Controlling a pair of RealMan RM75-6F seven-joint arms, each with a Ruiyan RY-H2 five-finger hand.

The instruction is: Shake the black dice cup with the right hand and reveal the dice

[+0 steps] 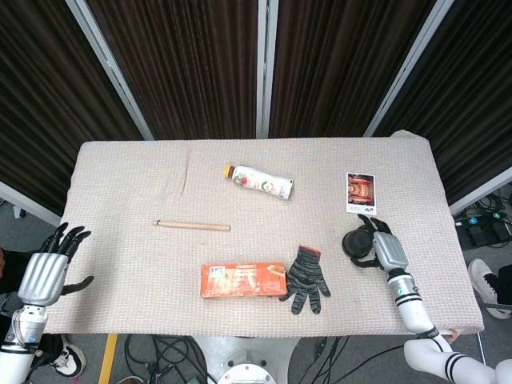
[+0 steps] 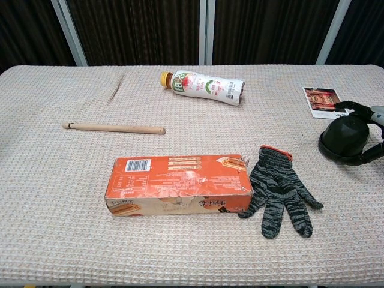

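**Dice cup gripped at right side of worktop, shake not started**

Dice cup (image 2: 343, 137) is black, sits mouth-down on the worktop (image 1: 144, 176) far right, just below the photo card (image 1: 360, 192); dice not visible, presumably under it.

L to R: left robot hand (image 1: 48, 268) hangs off the left worktop edge, fingers spread, holding nothing. Wooden stick (image 1: 192, 226) lies left of centre. Orange box (image 2: 177, 184) front centre, drink bottle (image 2: 201, 86) on its side behind it. Striped knit glove (image 2: 279, 189) flat, touching box's right end. Then cup w/ right robot hand (image 1: 382, 250) wrapped round it from the right, fingers (image 2: 354, 108) curled over the top and another under the near side; cup rim looks to be on the cloth.

Step, judged: grasp made, shake pending. Next move needs a firm hold, keep mouth down on the cloth while shaking side to side so dice stay in, then lift straight up to reveal. Keep clear of glove + card.
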